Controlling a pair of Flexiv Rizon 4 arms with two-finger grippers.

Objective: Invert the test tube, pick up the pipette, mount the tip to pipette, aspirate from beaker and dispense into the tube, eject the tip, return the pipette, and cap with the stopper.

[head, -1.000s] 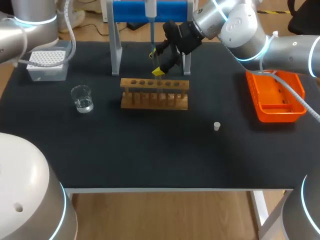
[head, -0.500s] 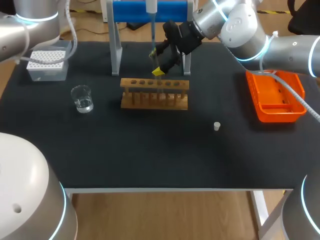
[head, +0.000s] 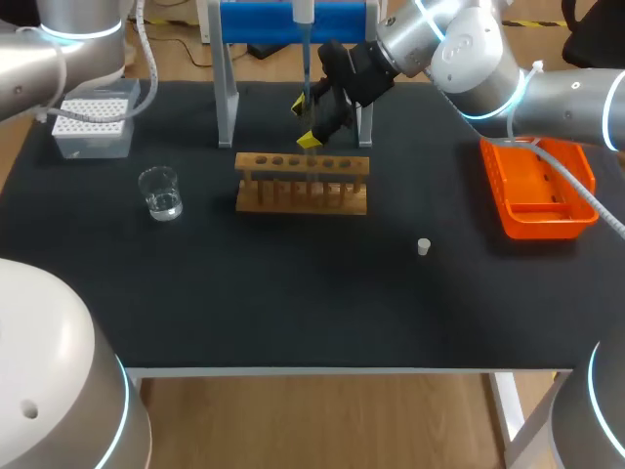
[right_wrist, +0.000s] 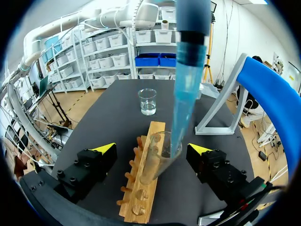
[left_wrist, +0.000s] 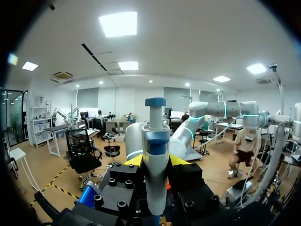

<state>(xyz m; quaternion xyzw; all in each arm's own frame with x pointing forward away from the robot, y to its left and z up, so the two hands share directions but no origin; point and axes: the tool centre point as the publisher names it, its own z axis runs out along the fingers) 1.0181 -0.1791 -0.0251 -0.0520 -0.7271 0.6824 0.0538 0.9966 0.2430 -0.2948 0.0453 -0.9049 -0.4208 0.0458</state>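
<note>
One beaker (head: 160, 192), one rack (head: 302, 182), black table (head: 293, 303)

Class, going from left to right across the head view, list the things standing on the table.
Tip box → beaker → rack → stopper → basket

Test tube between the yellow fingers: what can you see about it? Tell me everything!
The test tube is clear glass, open mouth upward, standing upright in the wooden rack. It sits between the wide-open fingers of the right gripper, which stand clear of it. The pale blue tip of the pipette pokes into its mouth. Whether it holds liquid is unclear.
</note>
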